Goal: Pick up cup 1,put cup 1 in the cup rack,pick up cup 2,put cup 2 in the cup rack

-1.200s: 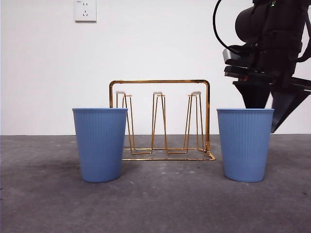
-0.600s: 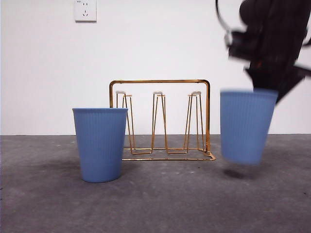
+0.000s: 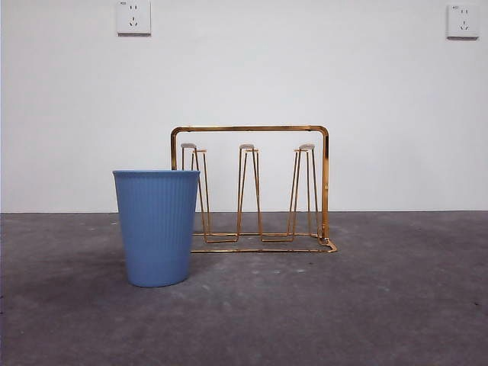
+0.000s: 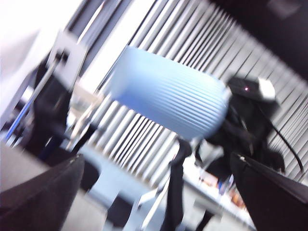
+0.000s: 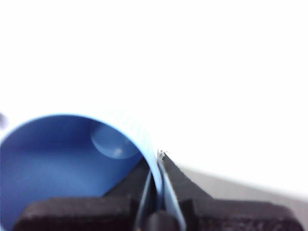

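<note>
One cup in front view: a ribbed blue cup (image 3: 157,227) stands upright on the grey table (image 3: 366,305), at about 8 o'clock from the cup rack.
Cup rack: the gold wire cup rack (image 3: 252,189) stands at the middle of the table toward the wall, its three prong loops bare; the cup overlaps its near corner on that side, contact not clear.
Wall: two white sockets (image 3: 133,17) sit high, at 11 and 2 o'clock.
Arms in front view: neither shows.
Left wrist view: blurred; the left gripper (image 4: 159,192) has its jaws spread wide with nothing between them, and a second blue cup (image 4: 168,98) hangs in the air beyond them at 12 o'clock.
Right wrist view: the right gripper (image 5: 158,192) pinches the rim wall of that lifted cup (image 5: 62,163), one jaw inside and one outside.
</note>
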You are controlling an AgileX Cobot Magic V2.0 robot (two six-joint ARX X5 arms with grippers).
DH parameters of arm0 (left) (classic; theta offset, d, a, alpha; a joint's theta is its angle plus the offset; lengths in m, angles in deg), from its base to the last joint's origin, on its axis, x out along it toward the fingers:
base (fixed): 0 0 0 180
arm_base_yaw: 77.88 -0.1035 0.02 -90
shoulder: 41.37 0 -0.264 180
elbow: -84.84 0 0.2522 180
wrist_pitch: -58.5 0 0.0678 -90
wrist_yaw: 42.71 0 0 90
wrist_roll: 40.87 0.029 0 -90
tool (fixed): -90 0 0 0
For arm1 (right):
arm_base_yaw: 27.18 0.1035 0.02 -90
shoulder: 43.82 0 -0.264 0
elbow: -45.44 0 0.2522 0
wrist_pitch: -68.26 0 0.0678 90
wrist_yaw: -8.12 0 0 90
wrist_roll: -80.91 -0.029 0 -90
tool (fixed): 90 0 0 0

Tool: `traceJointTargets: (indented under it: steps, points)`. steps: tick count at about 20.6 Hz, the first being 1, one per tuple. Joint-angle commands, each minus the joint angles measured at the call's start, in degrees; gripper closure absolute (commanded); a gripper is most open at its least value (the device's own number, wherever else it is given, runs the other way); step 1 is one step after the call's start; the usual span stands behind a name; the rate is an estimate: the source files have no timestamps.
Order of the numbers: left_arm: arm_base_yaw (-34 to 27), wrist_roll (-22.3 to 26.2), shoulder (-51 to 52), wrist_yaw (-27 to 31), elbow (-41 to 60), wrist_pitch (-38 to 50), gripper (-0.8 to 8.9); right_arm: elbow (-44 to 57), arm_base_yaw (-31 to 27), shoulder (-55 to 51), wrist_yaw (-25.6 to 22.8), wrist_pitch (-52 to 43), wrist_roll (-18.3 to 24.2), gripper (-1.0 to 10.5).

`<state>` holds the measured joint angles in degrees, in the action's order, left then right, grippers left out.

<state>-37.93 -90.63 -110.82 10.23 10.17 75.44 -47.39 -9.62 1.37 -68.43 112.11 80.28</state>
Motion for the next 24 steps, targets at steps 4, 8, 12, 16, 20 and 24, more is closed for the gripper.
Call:
traceJointTargets:
  steps: [4, 8, 12, 16, 20, 24]
  points:
    - [4.6, -15.2, -8.2, 9.5, 0.0, 24.8, 0.9, 0.5, 0.1, -1.1, 1.6, -4.7, -0.9, 9.6]
    - [6.5, -18.0, -11.6, 14.1, -0.1, 31.3, 0.9, 0.5, 0.1, -0.7, 3.9, -5.5, -1.8, 9.6]
    - [7.5, -17.8, -13.1, 18.2, -0.1, 32.2, 0.9, 0.5, 0.1, 0.2, 6.6, -8.0, -3.0, 9.6]
    - [8.4, -17.2, -13.5, 21.0, -0.1, 32.9, 0.9, 0.5, 0.1, 1.6, 6.7, -9.2, -4.3, 9.6]
    - [8.5, -16.6, -13.5, 22.1, -0.7, 33.2, 0.9, 0.5, 0.2, 3.6, 8.0, -10.0, -5.5, 9.6]
    - [8.5, -15.7, -13.6, 22.1, -2.1, 33.1, 0.9, 0.5, 2.5, 6.1, 8.2, -11.7, -6.1, 9.6]
